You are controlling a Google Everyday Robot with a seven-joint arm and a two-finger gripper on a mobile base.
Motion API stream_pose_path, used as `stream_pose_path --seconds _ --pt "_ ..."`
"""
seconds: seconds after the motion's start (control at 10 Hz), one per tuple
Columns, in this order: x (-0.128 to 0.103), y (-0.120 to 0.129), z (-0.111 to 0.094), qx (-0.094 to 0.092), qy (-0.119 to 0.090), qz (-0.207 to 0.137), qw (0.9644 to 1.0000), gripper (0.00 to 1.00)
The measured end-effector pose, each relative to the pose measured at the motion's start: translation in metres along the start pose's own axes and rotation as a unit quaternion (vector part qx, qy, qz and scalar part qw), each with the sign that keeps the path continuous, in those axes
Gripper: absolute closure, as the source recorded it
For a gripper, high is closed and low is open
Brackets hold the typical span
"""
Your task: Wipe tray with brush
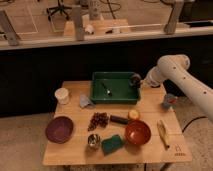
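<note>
Clock directions are taken with 12 o'clock as the far edge of the table.

- Light wooden table (150, 107); large dark-green rectangular plastic tray (116, 96) with raised sides sits at the 12 o'clock end, flat on the top.
- Small slim item with a pale end (106, 90) lies on the tray floor, left of centre; cannot identify it.
- White robot arm (172, 70) comes in from 3 o'clock. The dark gripper (135, 80) sits at the tray's 2 o'clock corner, at the rim. Grip state: cannot tell, nor whether an object is held in it.
- Small black elongated brush (119, 119) lies on the table at 6 o'clock of the tray, apart from it. It is between the dark red grape cluster (98, 120) at its 9 o'clock and a small yellow round item (133, 114) at its 3 o'clock.
- Orange-red bowl (137, 133) is at 5 o'clock of the brush, with the flat green sponge (113, 144) at 9 o'clock of the bowl.
- Purple bowl (59, 129) sits near the table's 8 o'clock corner.
</note>
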State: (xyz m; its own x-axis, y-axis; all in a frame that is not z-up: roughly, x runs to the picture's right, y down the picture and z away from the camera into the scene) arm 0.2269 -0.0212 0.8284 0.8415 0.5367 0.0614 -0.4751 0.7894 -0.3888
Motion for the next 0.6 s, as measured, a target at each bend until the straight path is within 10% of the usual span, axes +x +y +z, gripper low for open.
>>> stream_pose_path --seconds 0.2,0.6 --pt "-0.015 0.011 0.019 -0.045 0.011 -0.021 0.9987 0.95" --pt "-0.017 0.013 0.023 -0.054 0.018 -0.025 0.9981 0.95"
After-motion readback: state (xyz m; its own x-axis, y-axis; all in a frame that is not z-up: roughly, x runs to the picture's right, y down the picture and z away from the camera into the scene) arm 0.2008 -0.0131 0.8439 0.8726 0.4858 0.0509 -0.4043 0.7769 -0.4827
